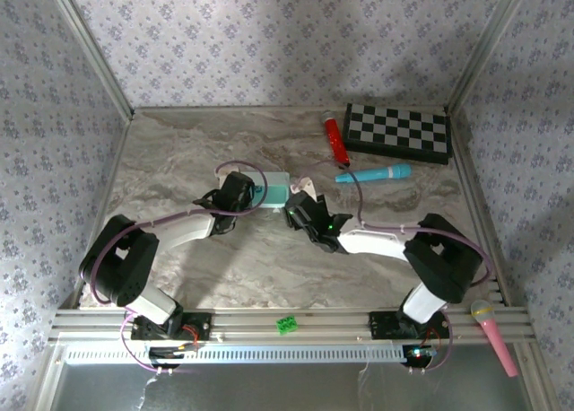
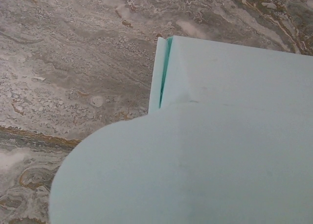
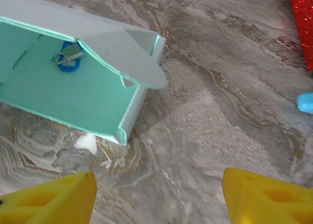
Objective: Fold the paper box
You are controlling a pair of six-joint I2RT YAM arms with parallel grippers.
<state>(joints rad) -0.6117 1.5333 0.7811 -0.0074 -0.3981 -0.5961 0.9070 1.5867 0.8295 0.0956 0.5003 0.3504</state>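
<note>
The pale mint paper box [image 1: 274, 192] lies mid-table, partly folded, between my two grippers. My left gripper [image 1: 240, 192] sits against its left end. In the left wrist view a rounded flap of the box [image 2: 195, 165] covers the fingers, so I cannot tell whether they pinch the card. From the right wrist, the open side of the box [image 3: 73, 94] faces me, with a small blue and metal piece [image 3: 68, 60] inside. My right gripper [image 3: 156, 199] is open just short of the box's near corner, its yellow fingertips [image 3: 49, 199] wide apart over bare table.
A checkerboard [image 1: 397, 131] lies at the back right, with a red cylinder [image 1: 334, 135] and a teal-blue toy microphone [image 1: 375, 174] beside it. A pink microphone [image 1: 495, 335] and a small green piece [image 1: 287, 324] rest on the front rail. Patterned walls enclose the table.
</note>
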